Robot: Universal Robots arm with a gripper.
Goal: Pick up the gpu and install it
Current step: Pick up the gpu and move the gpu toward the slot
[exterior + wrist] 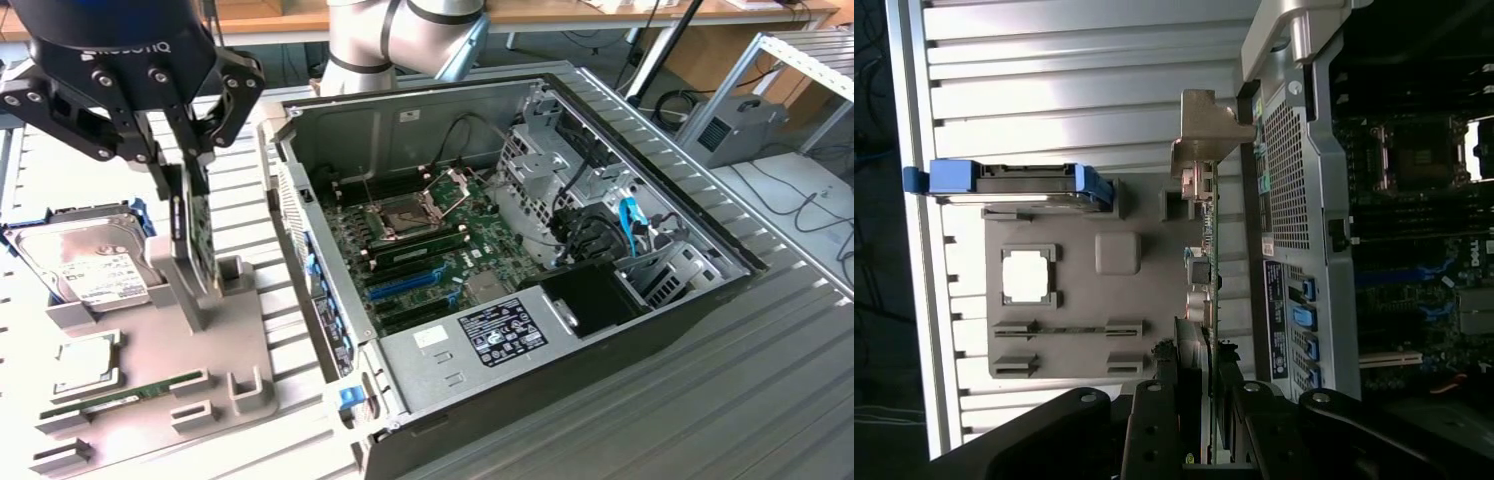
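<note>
As the gripper (190,190) (1201,370) stands: its two dark fingers (171,180) point down over the grey fixture (160,350) (1144,280), drawn in to a narrow gap and pinching the upper edge of the gpu (200,245) (1209,250) between them.
Gpu: upright on edge and seen thin in the exterior view; I cannot tell whether its lower edge rests in the fixture's post (200,310) or hangs just above it. In the wrist view its silver bracket (1206,130) is at the end away from the fingers.
Fixture: a grey tray on the slatted table (747,400), just beside the outer wall of the computer case (320,270) (1294,200).
Other parts on fixture: hard drive (94,265) (1024,185) with white label and blue rails, square processor chip (80,362) (1026,277), green memory stick (127,392), all apart from the gpu.
Computer case: lies open, to the exterior view's right of the fixture.
Motherboard (427,240) (1414,220): inside the case, with an open processor socket (400,220) and blue slots (400,285).
Arm (400,35): grey joints behind the case.
</note>
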